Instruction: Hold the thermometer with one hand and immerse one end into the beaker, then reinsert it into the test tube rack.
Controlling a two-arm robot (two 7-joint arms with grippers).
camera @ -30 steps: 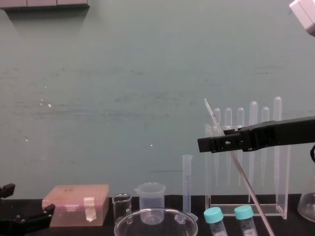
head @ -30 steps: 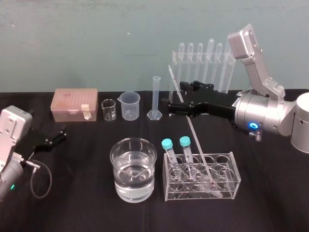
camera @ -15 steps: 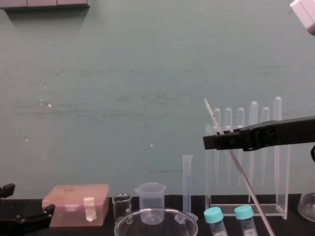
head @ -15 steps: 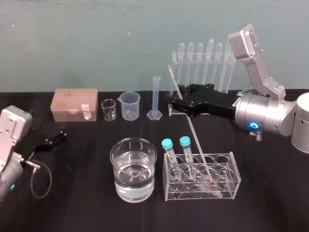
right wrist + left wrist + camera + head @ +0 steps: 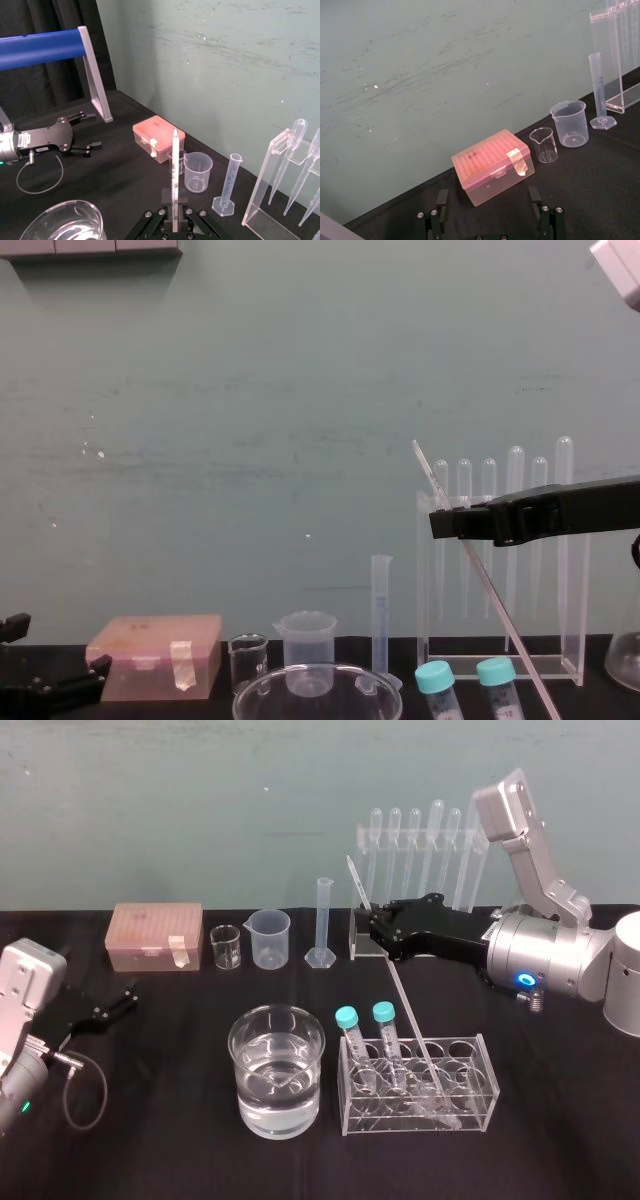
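Head view: the right arm reaches in level from the table's right edge; the right gripper sits just in front of the test tube rack near the back edge, its jaws closed on the upper part of the thermometer; the rod leans, its top toward the back and its lower end down in a low tube rack near the front edge, beside two teal-capped tubes; the beaker, part full of clear liquid, stands just beside that low rack, on its left-edge side; the left gripper lies low at the left edge, parked.

Chest view: the right gripper comes in level from the right, crossing in front of the rack's pipettes; the thermometer slants through its tip, the top end standing above the jaws.

Left wrist view: the left gripper's jaws are wide apart with nothing between them; they face a pink box, a small glass beaker, a plastic beaker and a graduated cylinder lined along the back edge.

Right wrist view: the rod rises straight out of the closed jaws; a black cloth covers the table; a scuffed teal wall stands behind, and a dark curtain hangs at the side.
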